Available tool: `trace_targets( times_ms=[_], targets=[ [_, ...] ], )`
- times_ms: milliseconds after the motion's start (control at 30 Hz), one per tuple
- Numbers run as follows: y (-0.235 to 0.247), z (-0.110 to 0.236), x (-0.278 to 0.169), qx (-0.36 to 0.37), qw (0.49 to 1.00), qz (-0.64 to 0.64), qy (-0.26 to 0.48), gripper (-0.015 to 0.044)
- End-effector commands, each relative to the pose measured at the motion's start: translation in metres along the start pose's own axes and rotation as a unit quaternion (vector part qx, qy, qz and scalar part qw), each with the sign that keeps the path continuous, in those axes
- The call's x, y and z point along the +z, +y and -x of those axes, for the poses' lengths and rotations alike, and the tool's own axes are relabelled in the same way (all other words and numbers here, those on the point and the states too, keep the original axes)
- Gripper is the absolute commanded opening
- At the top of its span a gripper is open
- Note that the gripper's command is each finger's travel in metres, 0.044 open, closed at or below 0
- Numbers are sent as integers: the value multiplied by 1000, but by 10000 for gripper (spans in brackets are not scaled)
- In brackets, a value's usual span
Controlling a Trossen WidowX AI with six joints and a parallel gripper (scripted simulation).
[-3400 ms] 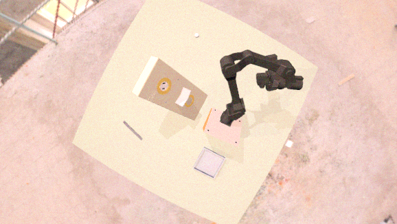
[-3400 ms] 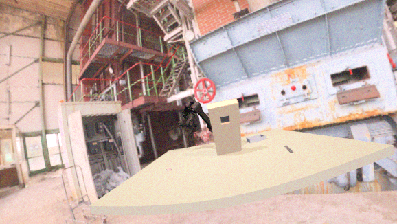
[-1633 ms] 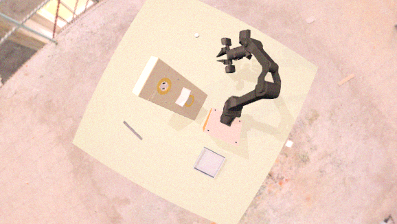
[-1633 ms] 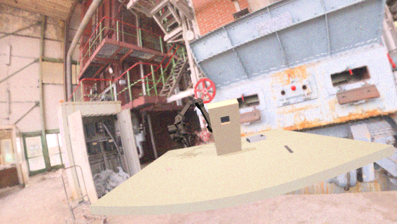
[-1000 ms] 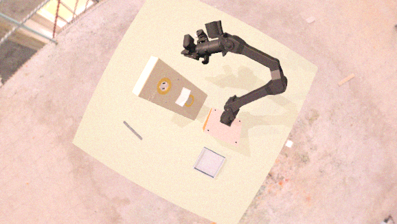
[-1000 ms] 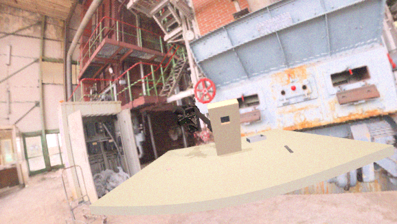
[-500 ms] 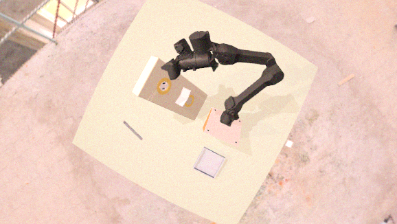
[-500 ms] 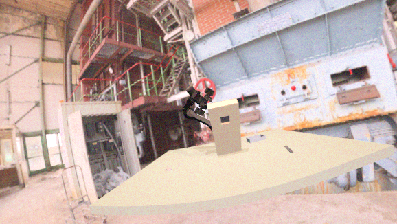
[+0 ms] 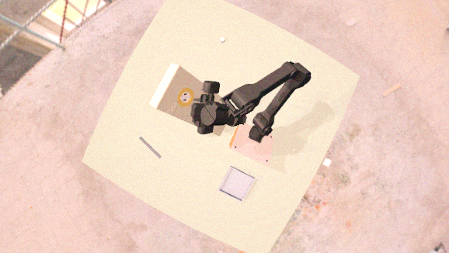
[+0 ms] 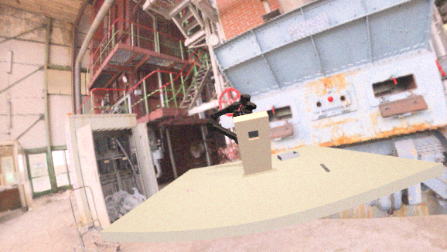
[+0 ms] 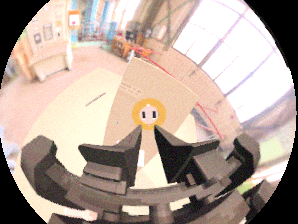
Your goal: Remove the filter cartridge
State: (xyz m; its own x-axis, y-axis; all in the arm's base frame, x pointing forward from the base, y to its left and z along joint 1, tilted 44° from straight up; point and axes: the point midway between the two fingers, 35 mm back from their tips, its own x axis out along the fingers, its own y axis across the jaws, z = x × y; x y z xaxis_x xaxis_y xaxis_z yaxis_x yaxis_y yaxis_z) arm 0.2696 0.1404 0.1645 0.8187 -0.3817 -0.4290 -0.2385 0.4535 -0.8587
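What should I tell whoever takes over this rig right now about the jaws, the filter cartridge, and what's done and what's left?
Gripper: jaws narrowly parted, holding nothing, aimed at the panel face and not touching it.
Round yellow-rimmed filter cartridge with two dark slots: seated flush in the tan upright service panel.
Square grey tray: on the cream table near the arm's base, with nothing visible in it.
Done: the arm is lined up in front of the cartridge.
Left: engage the slots, draw the cartridge out, set it on the tray floor, open the jaws and back away.
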Motion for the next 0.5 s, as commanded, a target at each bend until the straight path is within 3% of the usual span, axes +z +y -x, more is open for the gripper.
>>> trace_targets(
  times_ms=[0,467],
  targets=[
    [0,4,-3,-33,998,51,1,93],
    [1,-1,-3,-31,998,51,3,93]
  ],
)
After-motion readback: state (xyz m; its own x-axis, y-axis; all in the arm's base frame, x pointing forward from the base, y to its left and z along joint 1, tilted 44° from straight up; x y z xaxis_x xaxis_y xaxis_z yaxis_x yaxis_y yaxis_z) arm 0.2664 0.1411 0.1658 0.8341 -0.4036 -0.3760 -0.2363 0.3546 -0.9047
